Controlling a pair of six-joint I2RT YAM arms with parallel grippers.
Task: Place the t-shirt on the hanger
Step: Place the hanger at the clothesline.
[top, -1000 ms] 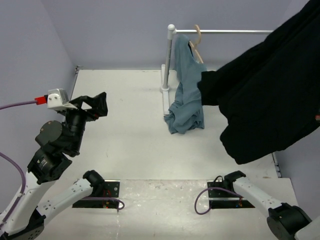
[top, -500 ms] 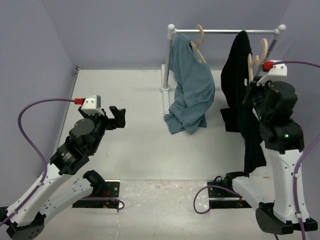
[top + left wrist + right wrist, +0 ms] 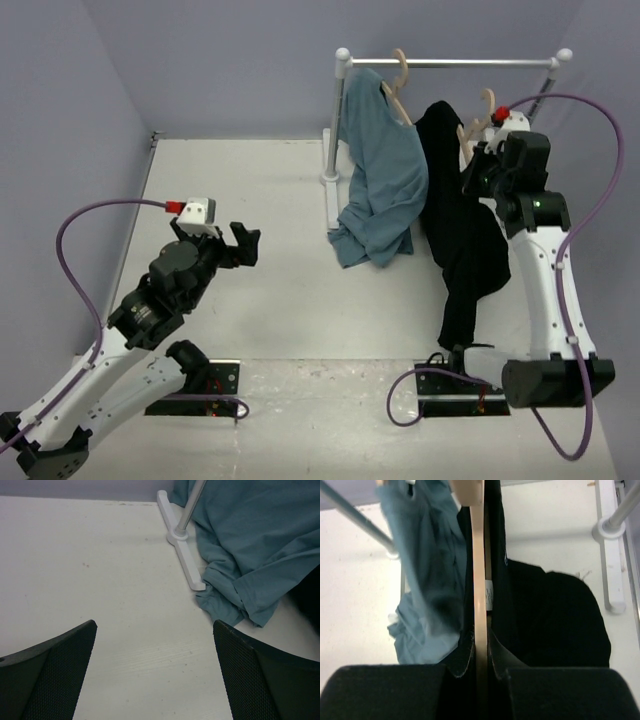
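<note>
The black t-shirt (image 3: 457,235) hangs draped over the tan wooden hanger (image 3: 478,122), its hem reaching the table. My right gripper (image 3: 480,160) is shut on the hanger and holds it just below the rack's rod, next to the blue-grey garment. In the right wrist view the gripper (image 3: 480,666) clamps the hanger's bar (image 3: 478,580), with the t-shirt (image 3: 550,615) on both sides of it. My left gripper (image 3: 240,245) is open and empty over the table at the left. In the left wrist view it (image 3: 155,667) has only bare table between its fingers.
A white clothes rack (image 3: 450,63) stands at the back, its post and foot (image 3: 182,550) on the table. A blue-grey garment (image 3: 380,170) hangs on a second hanger (image 3: 398,75) at the rack's left end. It also shows in both wrist views (image 3: 250,545) (image 3: 422,575).
My right arm has carried the hanger and black t-shirt to the left, closer to the blue-grey garment. My left arm has shifted slightly right and stayed open.
</note>
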